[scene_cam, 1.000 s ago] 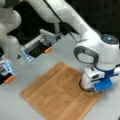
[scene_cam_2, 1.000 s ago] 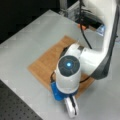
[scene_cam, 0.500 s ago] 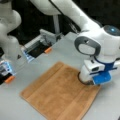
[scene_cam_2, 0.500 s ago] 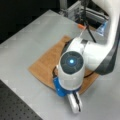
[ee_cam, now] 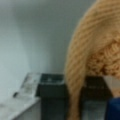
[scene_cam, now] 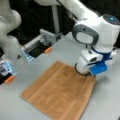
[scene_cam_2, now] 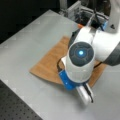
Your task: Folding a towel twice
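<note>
One corner pinched: gripper (ee_cam: 75, 100) fingers clamped on the towel (scene_cam: 60, 92) edge, now drawn in from a front view's right. Towel spread on the table (scene_cam_2: 30, 40) but for the lifted corner, unfolded.

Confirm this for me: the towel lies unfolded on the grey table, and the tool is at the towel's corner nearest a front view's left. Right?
Not quite. The tool is at the towel's corner toward a front view's right, not its left. The wrist view shows the towel's edge running between the fingers. The rest stands: the towel lies unfolded on the grey table.
</note>
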Robot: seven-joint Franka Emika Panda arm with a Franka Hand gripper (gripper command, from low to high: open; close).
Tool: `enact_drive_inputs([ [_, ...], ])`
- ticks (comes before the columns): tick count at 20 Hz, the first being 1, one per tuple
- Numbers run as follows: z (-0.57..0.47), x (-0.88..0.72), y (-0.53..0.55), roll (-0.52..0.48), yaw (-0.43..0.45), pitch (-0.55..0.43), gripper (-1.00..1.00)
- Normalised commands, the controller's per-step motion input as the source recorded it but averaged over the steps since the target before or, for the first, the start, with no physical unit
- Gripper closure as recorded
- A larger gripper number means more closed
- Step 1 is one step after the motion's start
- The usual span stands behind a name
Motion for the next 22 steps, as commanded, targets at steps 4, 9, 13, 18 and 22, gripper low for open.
enact_drive_inputs([
  [4, 0.0, -0.54, -0.16, 0.143, 0.079, -0.046, 1.0],
  [9, -0.05, -0.43, -0.21, 0.139, 0.093, -0.072, 1.0],
  [13, -0.03, -0.4, -0.19, 0.147, 0.041, -0.09, 1.0],
  [18, 0.01, -0.43, -0.14, 0.148, -0.011, -0.075, 1.0],
  [22, -0.01, -0.4, -0.09, 0.152, -0.038, -0.06, 1.0],
])
